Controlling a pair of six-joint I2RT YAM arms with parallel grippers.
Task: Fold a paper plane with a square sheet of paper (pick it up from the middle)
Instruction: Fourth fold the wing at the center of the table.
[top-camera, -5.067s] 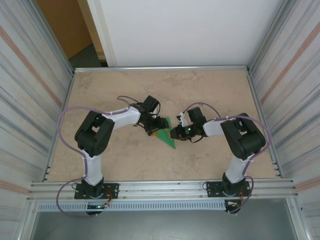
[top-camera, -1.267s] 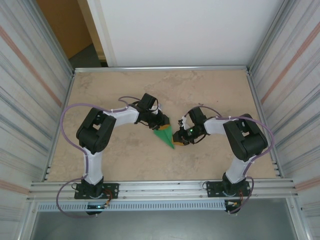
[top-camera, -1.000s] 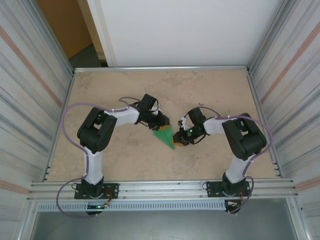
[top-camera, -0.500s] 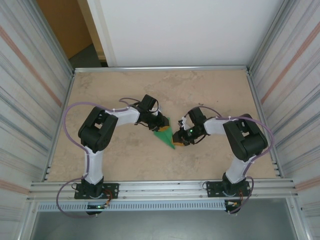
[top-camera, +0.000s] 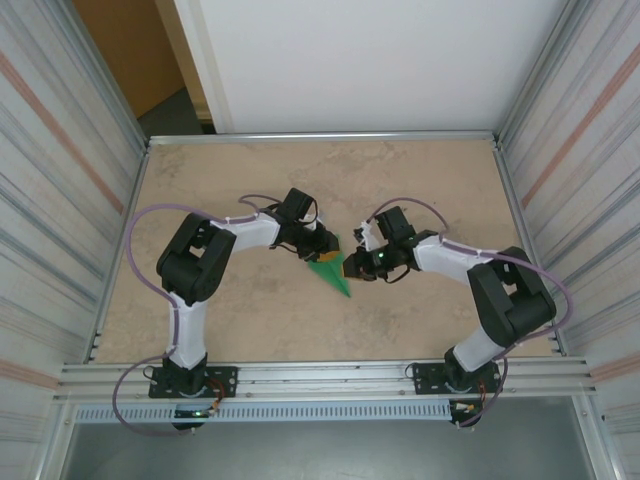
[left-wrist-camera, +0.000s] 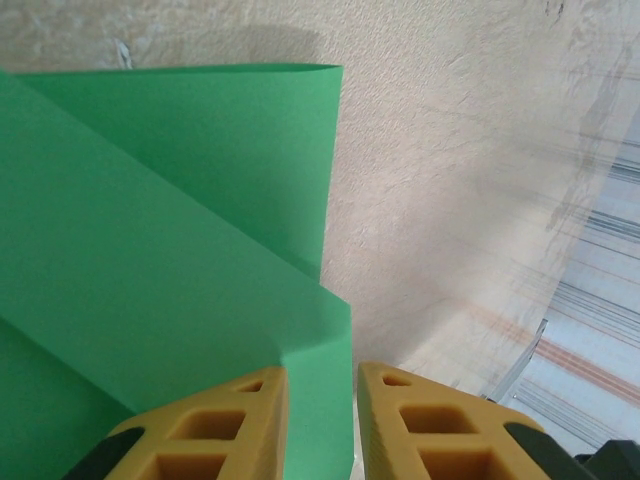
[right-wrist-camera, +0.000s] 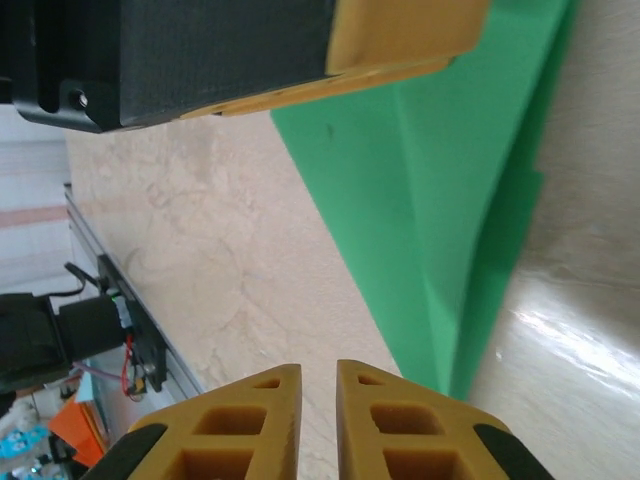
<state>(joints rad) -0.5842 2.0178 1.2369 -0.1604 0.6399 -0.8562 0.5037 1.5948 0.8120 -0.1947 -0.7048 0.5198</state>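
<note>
Marbled beige surface (top-camera: 250, 320): left gripper (left-wrist-camera: 320, 378) is part open over the green paper (left-wrist-camera: 150, 250), likely anchoring it; right gripper (right-wrist-camera: 318, 375) moves alongside, nearly pressed together, empty.

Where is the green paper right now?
In the top view, the folded green paper is near the middle of the table, under the left hand, the right hand just beside it.

A high camera looks down over the whole table (top-camera: 400, 180); both wrist cameras sit close, sharing the green paper (left-wrist-camera: 150, 250) mid-table.
</note>
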